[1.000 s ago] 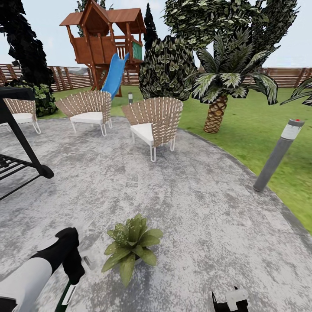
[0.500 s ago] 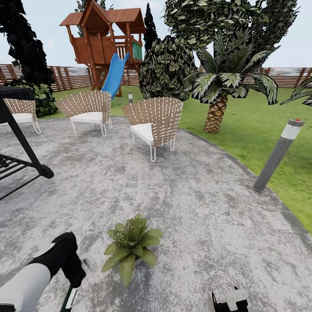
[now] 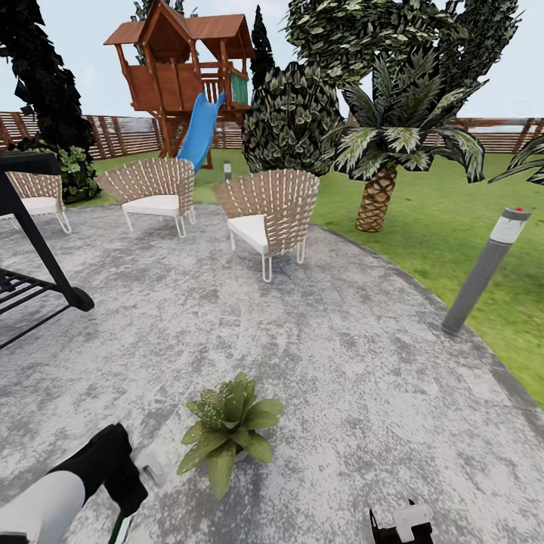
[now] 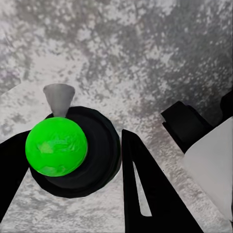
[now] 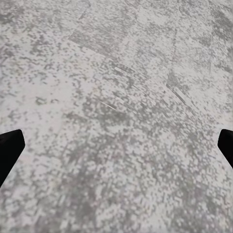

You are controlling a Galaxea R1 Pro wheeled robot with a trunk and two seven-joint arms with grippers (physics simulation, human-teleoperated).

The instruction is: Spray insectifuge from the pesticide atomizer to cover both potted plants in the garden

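Observation:
One potted plant [image 3: 230, 429], a rosette of speckled green leaves, stands on the grey mottled patio [image 3: 340, 363] near the bottom of the head view; leaves hide most of its pot. Just left of it, my left gripper [image 3: 121, 483] is shut on the pesticide atomizer [image 3: 151, 466], whose white trigger head points toward the plant. In the left wrist view the atomizer [image 4: 56, 148] shows end-on as a green round shape in a black ring between my black fingers [image 4: 145, 189]. My right gripper [image 3: 400, 525] hangs open over bare patio, right of the plant, its fingertips [image 5: 9, 148] wide apart.
Three wicker chairs [image 3: 268, 215] stand at the far side of the patio. A black metal frame [image 3: 38, 272] is at the left. A grey bollard lamp [image 3: 483, 272] leans at the patio's right edge by the lawn. A palm [image 3: 381, 181], playhouse with blue slide [image 3: 198, 132] and fence lie beyond.
My left arm has sunk and drawn back toward the lower left with the atomizer; its white head now shows beside the plant. The plant and right gripper have not moved.

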